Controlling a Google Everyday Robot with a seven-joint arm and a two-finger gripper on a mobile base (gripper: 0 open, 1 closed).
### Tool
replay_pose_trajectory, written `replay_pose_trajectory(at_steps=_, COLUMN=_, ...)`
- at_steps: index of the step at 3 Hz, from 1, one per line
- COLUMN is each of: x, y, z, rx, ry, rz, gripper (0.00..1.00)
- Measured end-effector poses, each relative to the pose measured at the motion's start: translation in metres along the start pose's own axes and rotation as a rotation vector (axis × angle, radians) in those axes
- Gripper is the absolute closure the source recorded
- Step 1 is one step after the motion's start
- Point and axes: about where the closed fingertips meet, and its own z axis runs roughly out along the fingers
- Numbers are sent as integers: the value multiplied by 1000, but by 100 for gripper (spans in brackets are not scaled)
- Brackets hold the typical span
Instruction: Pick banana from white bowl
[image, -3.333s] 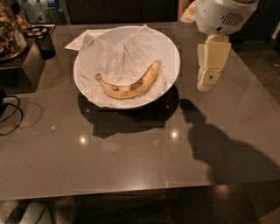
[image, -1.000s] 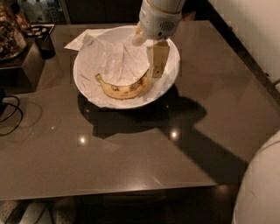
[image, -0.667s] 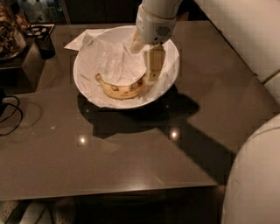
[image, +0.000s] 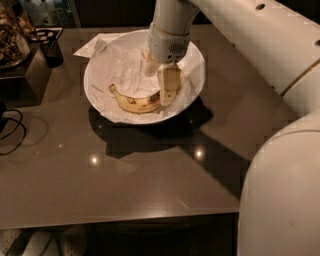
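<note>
The yellow banana (image: 132, 103) with brown spots lies in the near half of the white bowl (image: 198, 75), on its crumpled white paper lining. The bowl stands at the back middle of the dark table (image: 150, 175). My gripper (image: 158, 88) reaches down into the bowl from above, at the banana's right end. Its fingers are apart: the near finger (image: 168, 85) hides the banana's right tip and the far finger (image: 150, 67) stands behind it. I cannot tell whether the fingers touch the banana.
A flat white paper sheet (image: 91, 46) sticks out behind the bowl at left. A dark cup (image: 51, 50) and a jar (image: 10, 35) stand at the far left. A black cable (image: 10, 125) lies at the left edge. My white arm (image: 280, 190) fills the right side.
My gripper has moved from the right of the bowl to over it, then lowered and shifted slightly left onto the banana's right end. The banana and bowl have not moved.
</note>
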Motion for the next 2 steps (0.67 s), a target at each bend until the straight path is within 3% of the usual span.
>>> replay_pose_trajectory(at_steps=2, x=-6, y=0, z=24, rx=-56, ry=3, rz=-12, gripper=36)
